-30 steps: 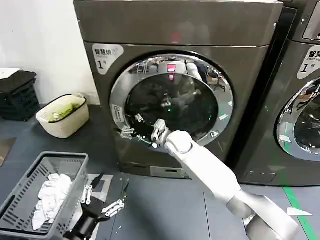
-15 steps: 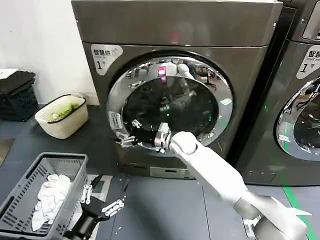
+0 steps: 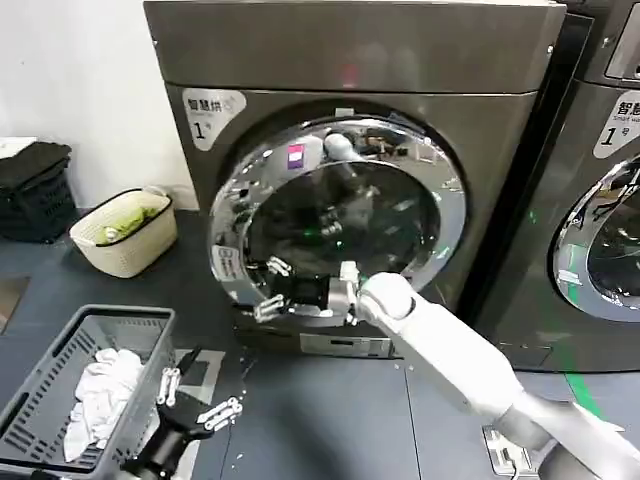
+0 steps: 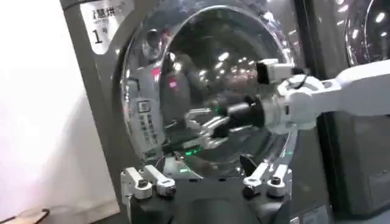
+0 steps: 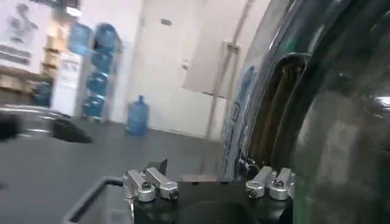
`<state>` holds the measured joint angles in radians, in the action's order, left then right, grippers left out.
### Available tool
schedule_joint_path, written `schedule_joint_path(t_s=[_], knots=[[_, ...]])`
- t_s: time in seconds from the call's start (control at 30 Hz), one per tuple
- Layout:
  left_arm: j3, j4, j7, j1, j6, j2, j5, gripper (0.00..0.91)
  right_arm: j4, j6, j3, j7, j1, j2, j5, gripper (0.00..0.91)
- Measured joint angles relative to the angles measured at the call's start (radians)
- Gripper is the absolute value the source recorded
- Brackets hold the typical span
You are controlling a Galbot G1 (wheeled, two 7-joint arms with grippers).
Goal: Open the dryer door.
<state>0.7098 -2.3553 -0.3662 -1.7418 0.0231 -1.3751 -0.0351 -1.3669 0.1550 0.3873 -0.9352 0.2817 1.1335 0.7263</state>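
Dryer door ajar — right gripper at rim

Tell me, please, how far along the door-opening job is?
Started: the dryer door has swung slightly off its left edge. In hand: the right gripper is at the lower-left rim, pulling. Left: swinging it fully open. The left gripper waits low by the basket.

Dryer door: round, wide chrome rim, dark tinted glass centre.
Hinged at right; left edge swung slightly out from machine front, partly ajar.
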Motion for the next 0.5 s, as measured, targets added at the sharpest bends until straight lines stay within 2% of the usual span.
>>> schedule_joint_path(t_s=[0.27,0.5], knots=[[0.043,0.010,-0.022,0.008,0.002,0.042,-0.072,0.907,-0.075,0.006,-0.017,-0.124,0.019,-0.068,0.058,0.907],[0.126,0.040,-0.056,0.034,-0.003,0.098,-0.219,0.907,-0.139,0.012,-0.030,-0.209,0.040,-0.124,0.071,0.907]])
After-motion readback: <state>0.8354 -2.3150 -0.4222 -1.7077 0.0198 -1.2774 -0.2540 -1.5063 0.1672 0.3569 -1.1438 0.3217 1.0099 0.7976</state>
